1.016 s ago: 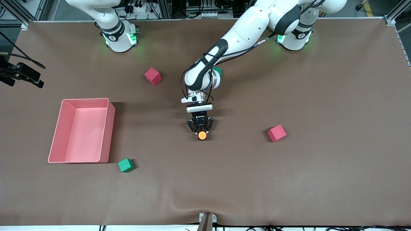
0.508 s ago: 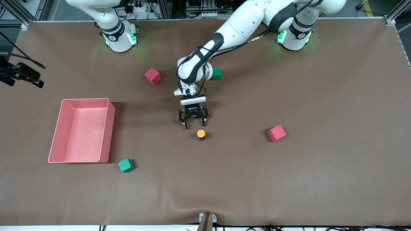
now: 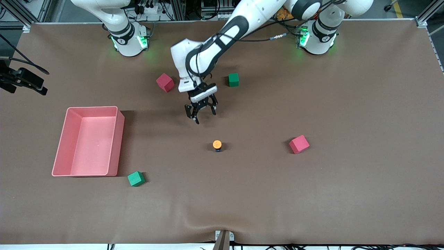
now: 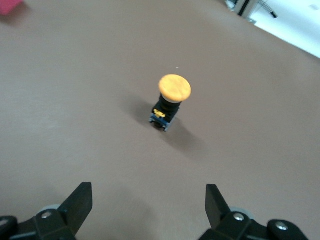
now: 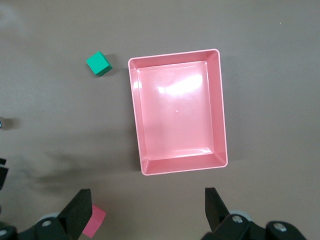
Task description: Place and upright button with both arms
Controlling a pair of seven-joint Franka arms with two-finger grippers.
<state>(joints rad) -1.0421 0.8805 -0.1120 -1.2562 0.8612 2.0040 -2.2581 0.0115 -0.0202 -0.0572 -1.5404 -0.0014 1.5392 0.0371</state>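
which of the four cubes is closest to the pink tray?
The green cube just off the pink tray's camera-side corner. The other green cube and both pink cubes sit well away.

I see the button [image 3: 217,144] standing alone on bare mat, with nothing touching it, so I could bring fingers in from any side. The left gripper [image 3: 202,114] hangs open over open mat, apart from it. The nearest obstacle is a pink cube [image 3: 299,144], well apart; the pink tray [image 3: 119,139] lies well off toward the right arm's end
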